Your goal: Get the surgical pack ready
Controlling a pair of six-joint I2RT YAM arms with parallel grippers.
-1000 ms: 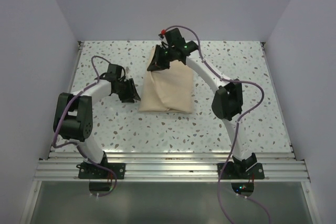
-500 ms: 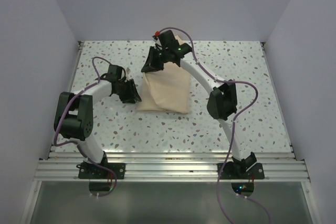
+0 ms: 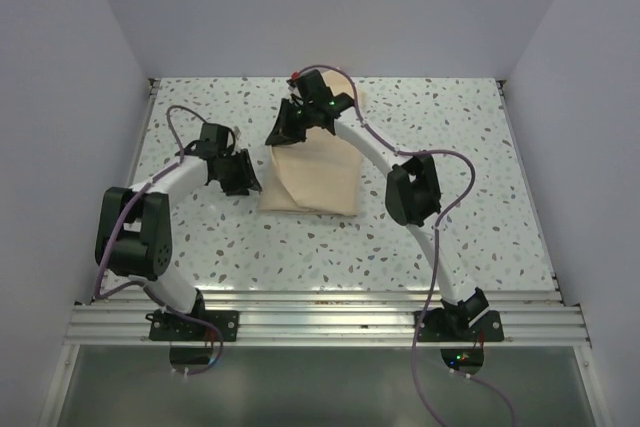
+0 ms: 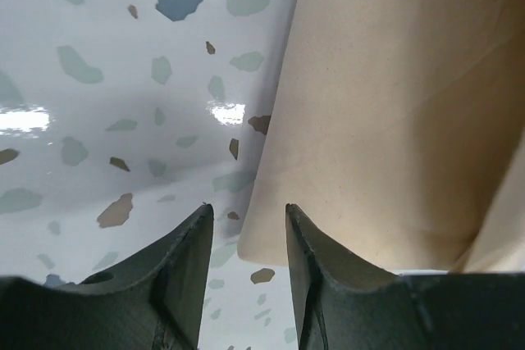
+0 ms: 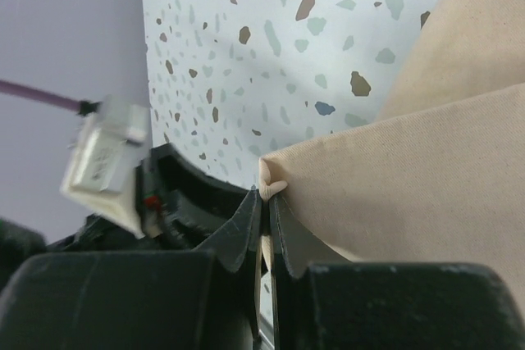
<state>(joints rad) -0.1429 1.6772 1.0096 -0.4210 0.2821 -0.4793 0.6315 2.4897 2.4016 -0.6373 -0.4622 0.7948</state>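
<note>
Centrally on the speckled worktop, somewhat toward its far side: surgical pack, plain beige, only partly folded, a flap still lying out at the far side, with a diagonal crease across its left part. Contents wholly hidden by the wrapping, so not identifiable from any view.

Right fingers at the far-left corner of the bundle, pressed together on a small puckered corner of the pack, pinched between the tips and raised off the worktop. Right arm arched over the pack's right side to reach that corner.

Left fingers low over the worktop, just beside the pack's left edge, partly apart, with nothing between them. Near-left corner of the pack just ahead of the tips; contact with it not discernible.
</note>
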